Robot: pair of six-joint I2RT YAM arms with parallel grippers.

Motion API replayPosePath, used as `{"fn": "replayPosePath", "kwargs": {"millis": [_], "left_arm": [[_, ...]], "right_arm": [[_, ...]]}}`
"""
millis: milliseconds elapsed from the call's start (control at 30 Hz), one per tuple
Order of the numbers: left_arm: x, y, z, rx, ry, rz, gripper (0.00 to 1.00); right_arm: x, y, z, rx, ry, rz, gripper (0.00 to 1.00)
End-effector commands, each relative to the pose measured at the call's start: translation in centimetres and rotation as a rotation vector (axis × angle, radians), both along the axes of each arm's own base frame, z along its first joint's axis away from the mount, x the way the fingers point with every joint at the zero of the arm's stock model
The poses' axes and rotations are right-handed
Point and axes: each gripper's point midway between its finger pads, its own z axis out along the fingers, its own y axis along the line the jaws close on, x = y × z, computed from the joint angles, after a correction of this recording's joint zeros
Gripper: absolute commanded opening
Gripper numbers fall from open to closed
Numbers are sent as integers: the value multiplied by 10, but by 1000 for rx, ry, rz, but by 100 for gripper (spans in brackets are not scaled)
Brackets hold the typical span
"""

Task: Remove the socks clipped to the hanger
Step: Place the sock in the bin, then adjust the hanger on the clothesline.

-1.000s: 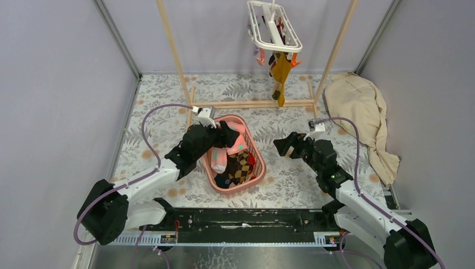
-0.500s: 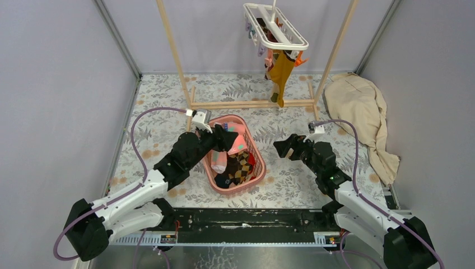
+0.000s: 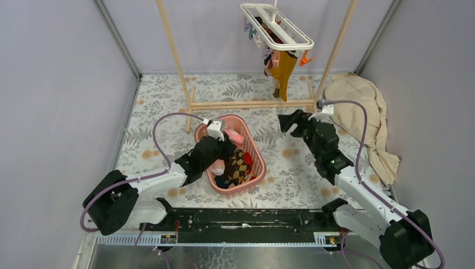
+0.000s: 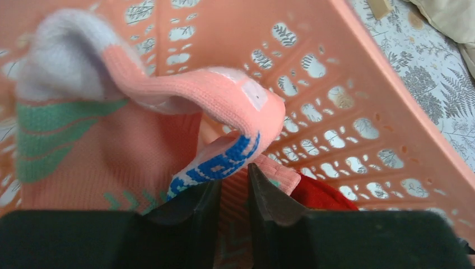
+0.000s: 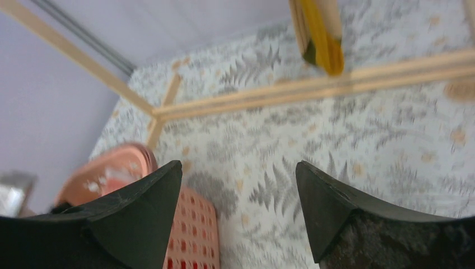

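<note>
Hanging high between the rack's two uprights, the hanger sits tilted. In the top view its long axis runs from far left to near right, and its near end is close to the right upright. A mustard sock dangles from that end with its long axis vertical and its toe pointing down, ending just above the rack's foot bar.

Other socks lie heaped in the basket. The left gripper is down among them, its jaws drawn close with only a thin gap. A pink sock drapes over one fingertip; whether it is pinched I cannot tell.

The right gripper hovers with its jaws wide apart and nothing between them. It is over patterned floor between the basket and the cloth, near the foot bar.
</note>
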Motion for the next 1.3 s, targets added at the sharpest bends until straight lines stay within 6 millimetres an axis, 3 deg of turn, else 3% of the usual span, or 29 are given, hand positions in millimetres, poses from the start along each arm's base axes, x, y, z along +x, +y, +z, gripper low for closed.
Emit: {"fn": "replayPosePath", "kwargs": {"millis": [0,267,367,467,600,733,967,1267], "left_arm": [[6,10,28,-86,-92,82,35],[-17,19,101,-215,-187,34,70],[-26,15,120,-253,-206,-7,77],[-31,8,128,-265,-210,-38,98],[-32,-1,134,-266,-213,-61,99],[-35,-6,138,-263,-217,-74,99],[-34,-5,148,-265,-238,-65,99],[-28,-12,144,-241,-230,-64,99]], "right_arm": [[28,-21,73,64,-140,-109,81],[42,-77,122,93,-210,-249,80],[39,-90,147,98,-260,-289,80],[37,-95,176,98,-326,-306,80],[40,-96,210,104,-418,-314,80],[50,-108,232,105,-467,-385,80],[63,-120,250,121,-545,-461,80],[53,-141,274,199,-723,-562,80]]}}
